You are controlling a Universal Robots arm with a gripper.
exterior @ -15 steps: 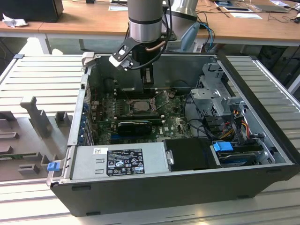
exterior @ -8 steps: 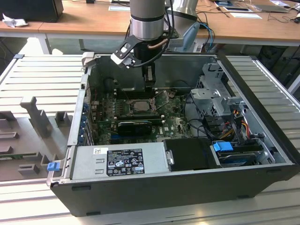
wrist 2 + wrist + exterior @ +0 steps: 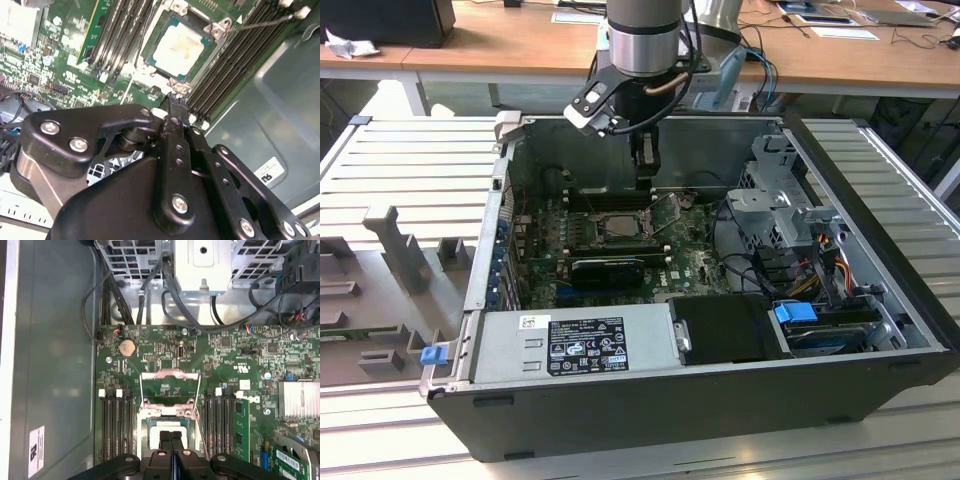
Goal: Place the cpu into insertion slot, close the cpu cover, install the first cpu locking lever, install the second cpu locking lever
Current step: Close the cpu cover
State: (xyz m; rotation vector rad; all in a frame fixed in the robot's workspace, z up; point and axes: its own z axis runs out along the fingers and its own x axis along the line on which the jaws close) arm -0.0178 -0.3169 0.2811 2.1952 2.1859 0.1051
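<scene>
The gripper [image 3: 171, 435] is closed tight, nothing held; the socket edge [image 3: 179, 86] beside the seated cpu [image 3: 179, 46] is not touched; the cpu cover [image 3: 170, 385] is raised.

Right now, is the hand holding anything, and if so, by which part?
Nothing is held. The hand is shut and empty above the cpu, which lies in its socket; the cpu cover is open.

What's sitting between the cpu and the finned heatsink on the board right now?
A bank of memory slots and one green memory stick lie between the cpu and the heatsink, in the first wrist view.
</scene>
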